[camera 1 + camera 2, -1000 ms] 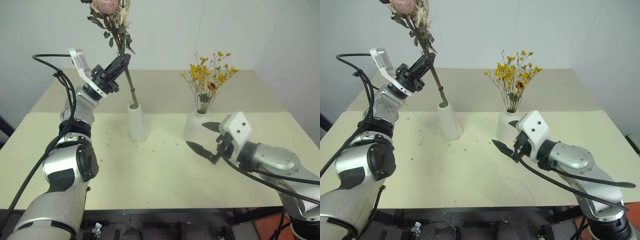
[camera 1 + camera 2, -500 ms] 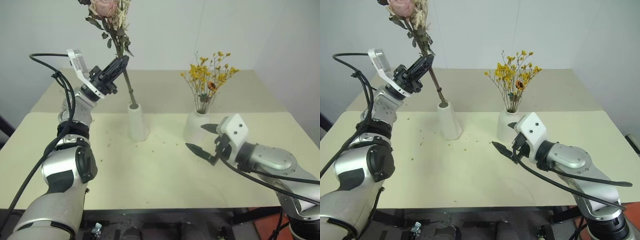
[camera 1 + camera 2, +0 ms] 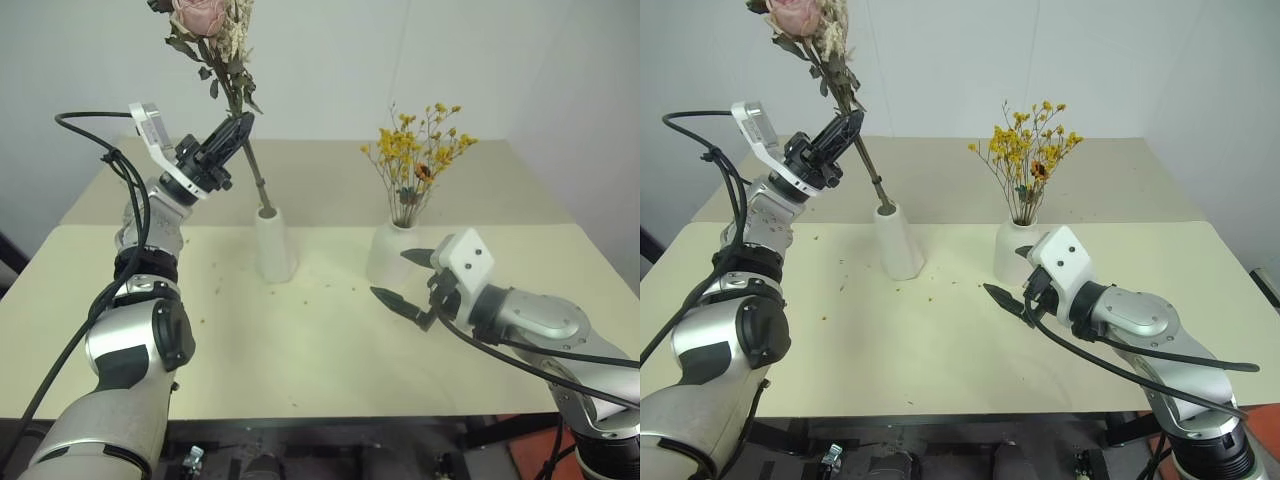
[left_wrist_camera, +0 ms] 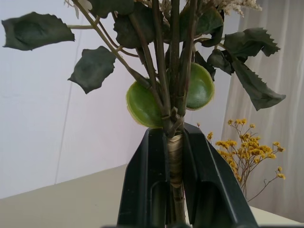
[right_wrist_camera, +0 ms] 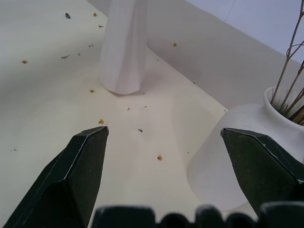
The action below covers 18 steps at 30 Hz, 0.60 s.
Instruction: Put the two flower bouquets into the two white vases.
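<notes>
Cream table [image 3: 300,350]; scattered petal crumbs [image 5: 101,121]

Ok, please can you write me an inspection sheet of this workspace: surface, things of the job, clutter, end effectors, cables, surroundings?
Surface: cream table top, made of two boards with a seam across.
Job's things: yellow-orange dried blossom bouquet stands in the squat round white vase. Pink rose bouquet with green leaves has its stem end at the mouth of the tall slim white vase, tilted.
Clutter: small petal crumbs scattered on the table near the vases.
End effectors: left end effector shut on the rose stems; right end effector open, holding nothing, beside the squat vase.
Cables: black cable loops along the left arm.
Surroundings: plain white wall.
</notes>
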{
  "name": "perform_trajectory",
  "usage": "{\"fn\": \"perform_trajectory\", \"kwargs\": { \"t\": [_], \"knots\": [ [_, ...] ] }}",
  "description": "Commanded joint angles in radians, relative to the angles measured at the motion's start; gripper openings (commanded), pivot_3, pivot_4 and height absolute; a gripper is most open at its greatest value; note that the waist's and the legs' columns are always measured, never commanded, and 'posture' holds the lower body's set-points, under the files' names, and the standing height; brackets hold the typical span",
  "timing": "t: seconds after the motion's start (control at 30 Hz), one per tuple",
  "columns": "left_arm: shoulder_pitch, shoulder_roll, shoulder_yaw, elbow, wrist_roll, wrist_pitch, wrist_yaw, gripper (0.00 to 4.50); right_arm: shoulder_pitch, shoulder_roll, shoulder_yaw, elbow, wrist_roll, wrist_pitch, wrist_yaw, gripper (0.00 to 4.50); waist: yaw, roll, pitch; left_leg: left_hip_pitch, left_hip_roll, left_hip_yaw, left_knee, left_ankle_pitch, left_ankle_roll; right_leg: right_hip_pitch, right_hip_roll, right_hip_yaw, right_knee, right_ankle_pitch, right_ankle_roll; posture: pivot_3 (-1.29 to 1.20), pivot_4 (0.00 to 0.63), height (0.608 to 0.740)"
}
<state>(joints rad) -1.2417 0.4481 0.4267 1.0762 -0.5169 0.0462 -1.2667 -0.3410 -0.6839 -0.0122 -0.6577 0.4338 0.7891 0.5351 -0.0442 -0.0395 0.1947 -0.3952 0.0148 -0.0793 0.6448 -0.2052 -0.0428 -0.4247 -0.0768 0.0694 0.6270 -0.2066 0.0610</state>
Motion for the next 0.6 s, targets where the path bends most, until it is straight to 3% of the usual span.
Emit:
{"fn": "perform_trajectory", "kwargs": {
  "t": [0.03, 0.6],
  "knots": [
    [-0.017, 0.001, 0.021, -0.035, -0.029, -0.002, 0.002, 0.13, -0.01, 0.004, -0.013, -0.02, -0.003, -0.028, 0.001, 4.5, 0.0, 0.0, 0.0, 0.0, 0.0, 0.0, 0.0, 0.0, 0.0, 0.0, 0.0, 0.0, 0.0, 0.0, 0.0, 0.0, 0.15, 0.74],
    [-0.036, 0.005, 0.029, -0.062, -0.047, -0.016, 0.002, 0.13, -0.001, 0.009, -0.005, -0.017, -0.011, -0.032, 0.006, 4.5, 0.0, 0.0, 0.0, 0.0, 0.0, 0.0, 0.0, 0.0, 0.0, 0.0, 0.0, 0.0, 0.0, 0.0, 0.0, 0.0, 0.15, 0.74]
  ]
}}
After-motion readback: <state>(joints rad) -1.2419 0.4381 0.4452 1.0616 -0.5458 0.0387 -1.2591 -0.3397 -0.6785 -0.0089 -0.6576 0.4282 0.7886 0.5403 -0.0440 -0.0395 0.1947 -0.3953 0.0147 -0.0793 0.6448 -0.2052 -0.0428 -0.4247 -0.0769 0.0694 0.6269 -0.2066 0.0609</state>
